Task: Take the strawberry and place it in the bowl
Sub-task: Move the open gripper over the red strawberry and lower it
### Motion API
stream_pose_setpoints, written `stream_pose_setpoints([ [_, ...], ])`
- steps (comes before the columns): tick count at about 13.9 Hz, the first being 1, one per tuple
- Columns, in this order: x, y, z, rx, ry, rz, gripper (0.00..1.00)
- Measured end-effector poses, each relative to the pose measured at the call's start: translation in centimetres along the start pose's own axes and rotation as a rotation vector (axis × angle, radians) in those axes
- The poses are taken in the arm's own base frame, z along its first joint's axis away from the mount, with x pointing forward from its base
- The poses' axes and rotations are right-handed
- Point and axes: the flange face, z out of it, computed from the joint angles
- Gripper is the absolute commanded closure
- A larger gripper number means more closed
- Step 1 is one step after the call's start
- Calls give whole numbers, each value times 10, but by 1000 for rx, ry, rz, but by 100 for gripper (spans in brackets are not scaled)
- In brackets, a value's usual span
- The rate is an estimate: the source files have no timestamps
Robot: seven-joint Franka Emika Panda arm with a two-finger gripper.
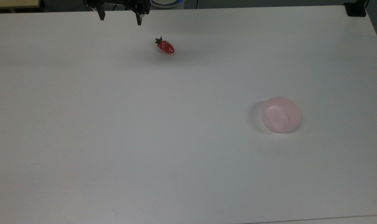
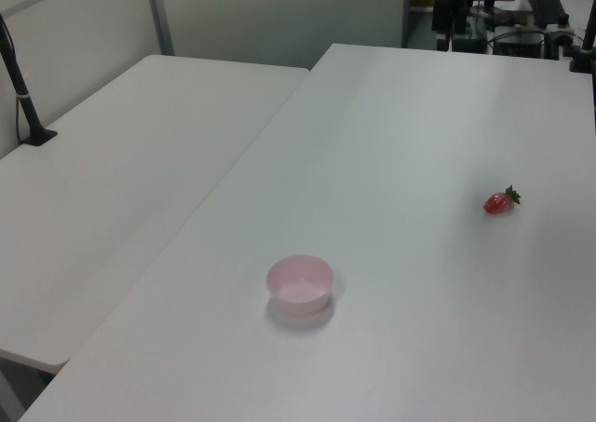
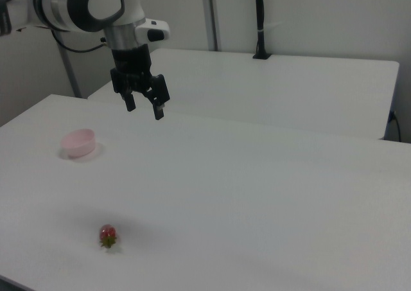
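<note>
The strawberry [image 1: 166, 46] lies on its side on the white table [image 1: 113, 140], in the upper middle of the top view, leafy end toward the upper left. The gripper [image 1: 120, 19] hangs at the top edge of that frame, up and left of the berry, its two fingers spread apart and holding nothing. The pale pink bowl [image 1: 281, 114] sits upright, well apart, right of the frame's centre.

In the right view the strawberry [image 3: 108, 236] is at lower left, the bowl [image 3: 79, 142] at middle left, the gripper [image 3: 144, 108] raised above the table.

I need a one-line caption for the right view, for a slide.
Open end effector raised above the white table, with the strawberry lying apart from the empty pink bowl.
</note>
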Motion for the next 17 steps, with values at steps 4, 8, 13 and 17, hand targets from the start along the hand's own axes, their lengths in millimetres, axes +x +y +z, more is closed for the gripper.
stream_pose_setpoints([
  [4, -2, 0, -5, 1, 9, 11, 0],
  [8, -4, 1, -8, 2, 14, 11, 0],
  [13, -4, -3, 2, 1, 7, -29, 0],
  [17, -27, -25, 53, -44, -107, -183, 0],
])
